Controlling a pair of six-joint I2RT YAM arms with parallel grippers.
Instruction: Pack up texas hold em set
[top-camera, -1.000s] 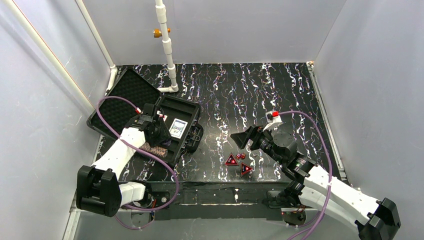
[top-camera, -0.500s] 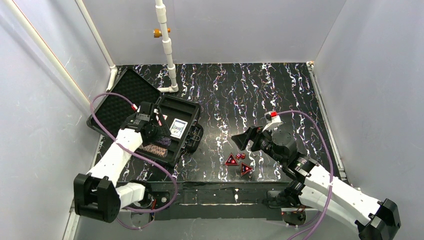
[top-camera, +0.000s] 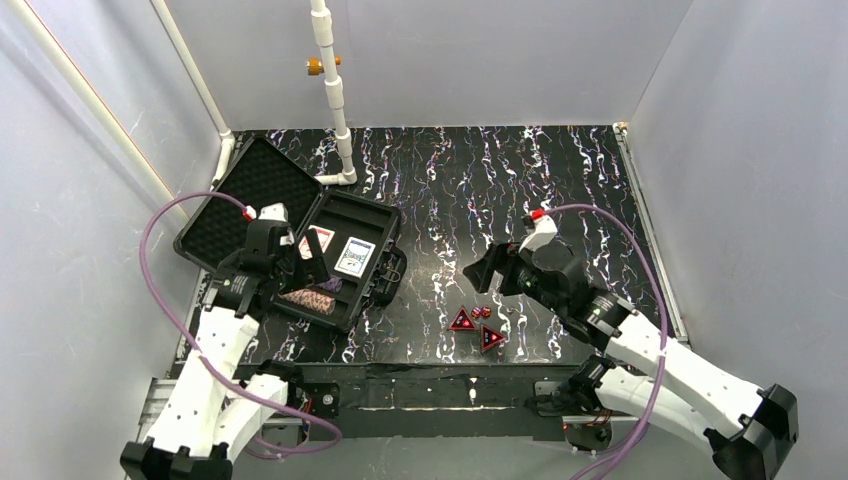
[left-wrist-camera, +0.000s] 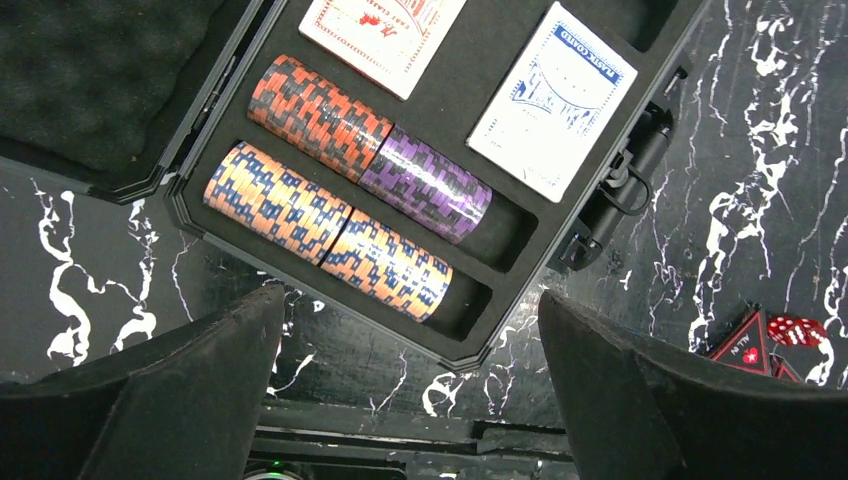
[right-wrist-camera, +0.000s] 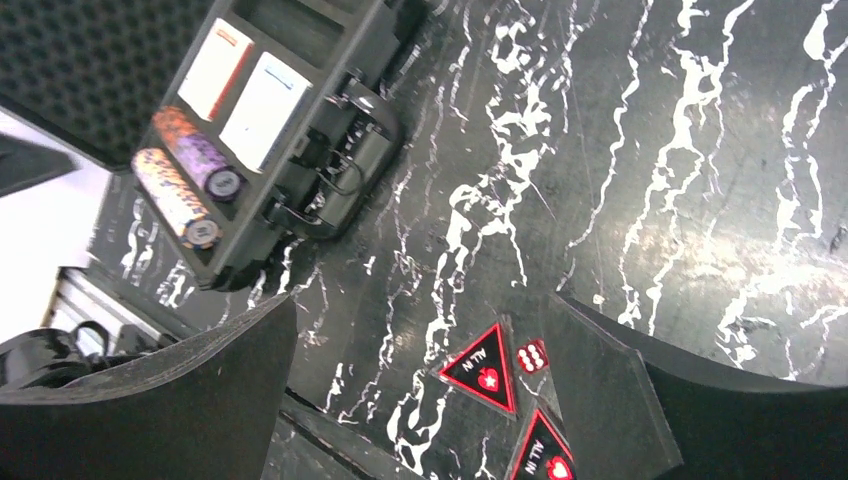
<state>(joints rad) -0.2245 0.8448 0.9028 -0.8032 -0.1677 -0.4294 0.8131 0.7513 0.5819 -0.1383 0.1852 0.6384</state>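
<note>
Two red triangles (right-wrist-camera: 480, 368) lie just beneath the spread, empty right pincer (right-wrist-camera: 420, 310).

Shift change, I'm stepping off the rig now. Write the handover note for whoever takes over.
Left gripper: open, empty, above the open case.
Right gripper: open, empty, above the two red triangles and the dice on the table.
Done: red deck, blue deck and four chip stacks lie in the case's slots.
Left: put the triangles and dice in, then shut the lid.
</note>
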